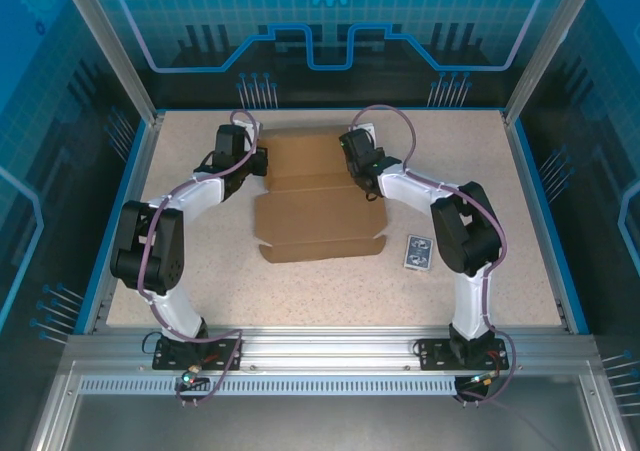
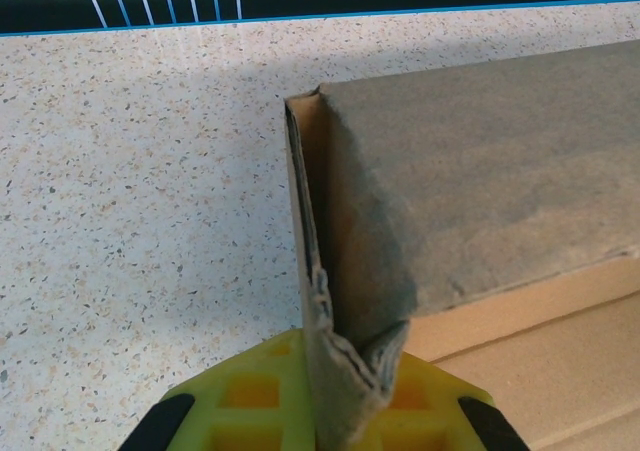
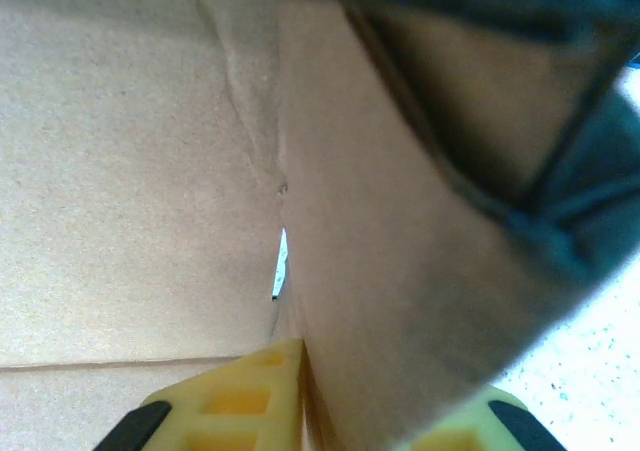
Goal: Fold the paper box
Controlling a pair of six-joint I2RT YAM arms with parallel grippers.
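The left gripper [image 2: 340, 376] is clamped on a crumpled, upright side flap at the far left corner of the paper box [image 1: 315, 211], with a yellow finger [image 2: 250, 396] pressed against each face of the cardboard. The right gripper [image 3: 360, 411] is opening around a raised flap at the box's far right side, the brown wall running down between its fingers. The box sits mid-worktop [image 1: 300, 291] between the two arms; its near panels lie flat and open. A small blue-patterned card pack [image 1: 419, 252] lies just right of the box's near right corner, not touching it.
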